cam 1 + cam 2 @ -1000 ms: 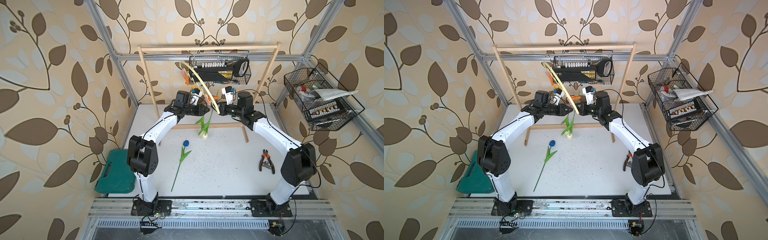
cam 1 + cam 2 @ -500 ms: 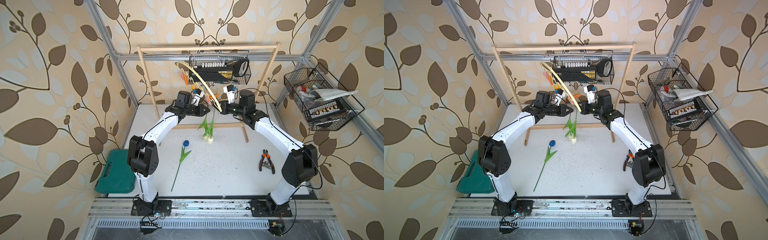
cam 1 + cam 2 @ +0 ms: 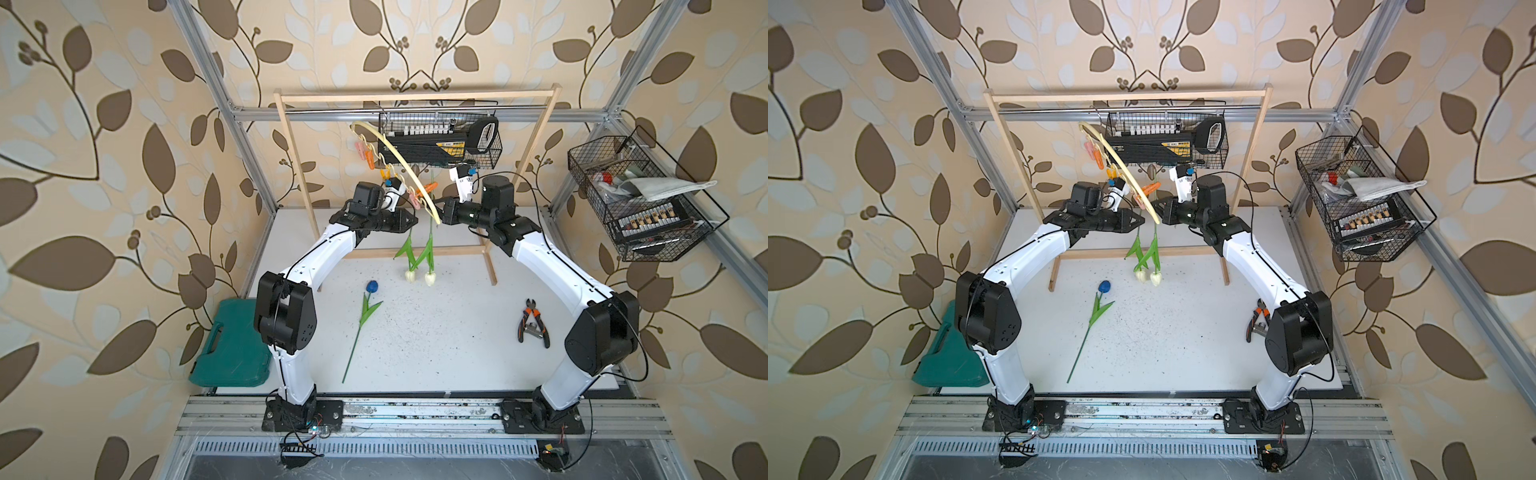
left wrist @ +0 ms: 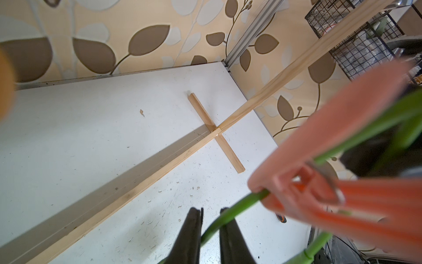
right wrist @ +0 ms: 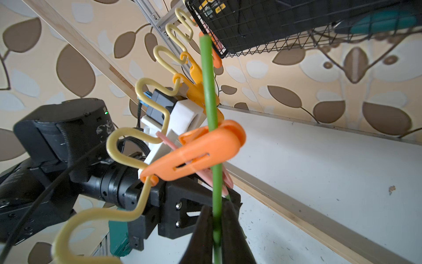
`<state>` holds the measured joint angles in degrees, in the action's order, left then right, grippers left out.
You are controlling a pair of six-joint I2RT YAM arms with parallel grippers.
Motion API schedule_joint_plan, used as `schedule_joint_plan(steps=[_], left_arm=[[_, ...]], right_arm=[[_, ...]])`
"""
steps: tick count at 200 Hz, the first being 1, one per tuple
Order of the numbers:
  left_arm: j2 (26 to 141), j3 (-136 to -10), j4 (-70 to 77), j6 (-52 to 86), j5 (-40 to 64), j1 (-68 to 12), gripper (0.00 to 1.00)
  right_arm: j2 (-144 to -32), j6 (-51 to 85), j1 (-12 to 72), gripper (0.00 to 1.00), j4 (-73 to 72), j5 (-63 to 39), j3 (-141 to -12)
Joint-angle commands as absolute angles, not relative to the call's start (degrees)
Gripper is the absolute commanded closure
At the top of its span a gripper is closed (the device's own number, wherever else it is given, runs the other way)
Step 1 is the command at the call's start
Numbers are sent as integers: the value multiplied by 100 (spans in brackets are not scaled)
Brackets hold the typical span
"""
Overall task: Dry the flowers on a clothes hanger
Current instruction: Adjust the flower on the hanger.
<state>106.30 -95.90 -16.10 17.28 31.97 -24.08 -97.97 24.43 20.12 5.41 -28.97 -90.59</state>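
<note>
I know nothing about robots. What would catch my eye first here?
Two cream tulips dangle head-down at the back, pegged to a pale yellow hanger under a wooden rack. Two white arms arch in from the front, the right hand pinching one stem. A blue tulip lies alone on the table.

**ARM BODYWORK: VISUAL FINDINGS**

Left arm (image 3: 332,253) and right arm (image 3: 548,266) are of matching build. At the aluminium rail (image 3: 415,415) each stands on a black base plate with visible screws. A small wired circuit board hangs just beyond the rail.

Up from the rail, glossy white curved shells alternate with boxy black joint housings. The left housing carries a cluster of small holes. A thin black cable follows each arm.

Farthest from the rail are black cylindrical wrist motors and white camera brackets with blue connectors. The left motor's paint is scuffed.

The left gripper (image 4: 211,210) and right gripper (image 5: 215,209) have black, tapered fingers.
</note>
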Motion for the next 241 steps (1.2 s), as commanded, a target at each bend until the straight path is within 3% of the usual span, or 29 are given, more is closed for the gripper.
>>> schedule_joint_plan(steps=[1,87,155,181,209,241], left_arm=[[10248,-9610,-1577,1644,3146,-2419,81],[10239,-9624,-1598,1652,3131,-2419,81],[10230,-9638,-1550,1679,3081,-2419,79],[10222,-9662,-1573,1717,3059,-2418,79],[10089,-9673,-1677,1772,3004,-2423,73],[10002,-9804,-2103,1782,2891,-2422,55]], right_arm=[[-9713,2487,2012,88,594,-3032,-9345],[-9564,2366,1985,85,773,-2922,-9368],[-9204,2699,1985,79,65,-2882,-8089],[-9227,2769,1976,66,-62,-2926,-7897],[-9161,2769,1913,60,-29,-2935,-7901],[-8925,2858,1796,58,-9,-2935,-7752]])
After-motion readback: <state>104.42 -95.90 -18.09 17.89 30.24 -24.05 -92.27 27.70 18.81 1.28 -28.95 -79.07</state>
